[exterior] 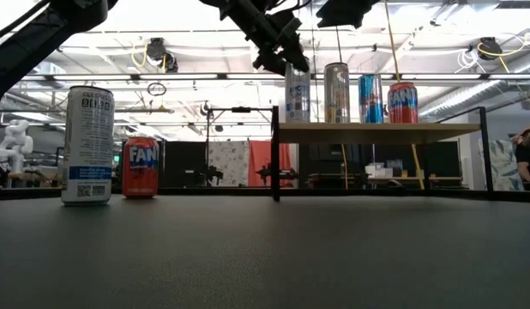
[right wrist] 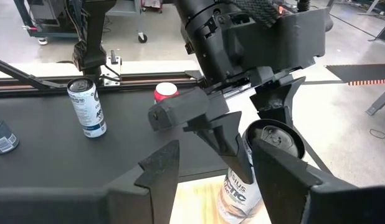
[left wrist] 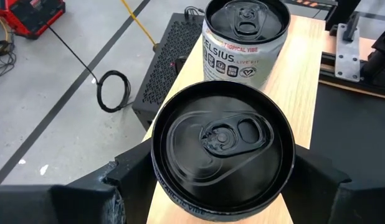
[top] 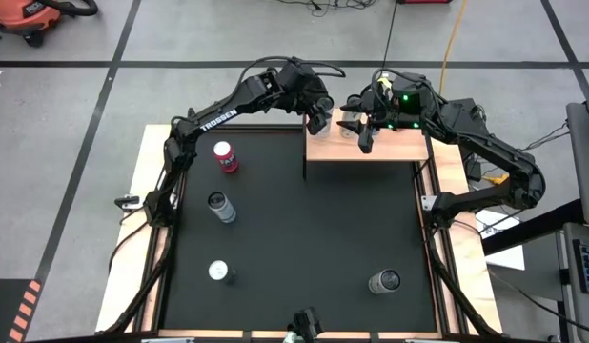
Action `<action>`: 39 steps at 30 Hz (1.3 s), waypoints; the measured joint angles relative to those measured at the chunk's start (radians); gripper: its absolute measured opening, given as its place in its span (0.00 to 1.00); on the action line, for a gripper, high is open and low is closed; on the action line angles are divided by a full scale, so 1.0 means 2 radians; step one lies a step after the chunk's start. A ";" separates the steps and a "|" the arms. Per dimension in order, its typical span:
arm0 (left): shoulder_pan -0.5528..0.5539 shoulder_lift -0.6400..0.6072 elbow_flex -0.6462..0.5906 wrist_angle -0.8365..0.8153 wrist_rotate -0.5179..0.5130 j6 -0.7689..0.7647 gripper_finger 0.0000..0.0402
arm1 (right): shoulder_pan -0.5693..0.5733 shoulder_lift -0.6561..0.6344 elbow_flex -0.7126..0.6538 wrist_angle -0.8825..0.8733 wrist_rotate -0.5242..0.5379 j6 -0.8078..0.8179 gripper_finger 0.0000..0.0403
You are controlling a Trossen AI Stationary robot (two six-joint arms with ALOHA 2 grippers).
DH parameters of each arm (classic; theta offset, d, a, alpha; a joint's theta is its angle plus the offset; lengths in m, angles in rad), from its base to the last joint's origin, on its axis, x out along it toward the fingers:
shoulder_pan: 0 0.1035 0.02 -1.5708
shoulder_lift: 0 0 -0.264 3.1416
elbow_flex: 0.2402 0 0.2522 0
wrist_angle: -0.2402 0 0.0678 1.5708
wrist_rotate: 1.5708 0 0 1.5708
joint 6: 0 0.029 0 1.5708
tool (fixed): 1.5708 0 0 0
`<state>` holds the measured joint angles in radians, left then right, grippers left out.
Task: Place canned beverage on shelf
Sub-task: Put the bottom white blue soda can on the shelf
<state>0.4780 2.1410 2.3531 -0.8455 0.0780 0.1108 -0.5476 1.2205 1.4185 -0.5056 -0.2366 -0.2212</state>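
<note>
The light wood shelf (top: 371,148) stands at the mat's far edge; it also shows in the low view (exterior: 376,130). My left gripper (top: 318,116) is shut on a white Celsius can with a black top (left wrist: 220,155). The can stands at the shelf's left end (exterior: 297,96). My right gripper (right wrist: 217,180) hovers open and empty over the shelf (top: 366,133), just right of that can. It looks at the can (right wrist: 258,168) and at my left gripper's fingers. My left gripper pinches the can's upper wall just below the rim (left wrist: 156,177) between its two fingers (left wrist: 127,180), one on each side. The fingers slant down from above and from the table's left. The can stands upright with its bottom on the shelf top (exterior: 297,121).
Three more cans stand on the shelf: a silver one (exterior: 337,93), a blue one (exterior: 370,97) and a red Fanta (exterior: 402,101). On the black mat (top: 304,238) stand a red can (top: 225,157) and three others (top: 221,207) (top: 218,272) (top: 385,281).
</note>
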 joint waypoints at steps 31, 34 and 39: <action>0.012 0.015 0.000 0.011 0.010 0.001 0.85 | 0.000 0.000 0.000 0.000 0.000 0.000 0.45; 0.012 0.015 0.000 0.010 0.009 0.002 0.88 | 0.000 0.000 0.000 0.000 0.000 0.000 0.45; 0.012 0.015 0.001 0.010 -0.012 0.001 0.88 | 0.000 0.000 0.000 0.000 0.000 0.000 0.45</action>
<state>0.5026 2.1719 2.3542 -0.8246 0.0542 0.1135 -0.5476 1.2205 1.4185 -0.5053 -0.2367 -0.2211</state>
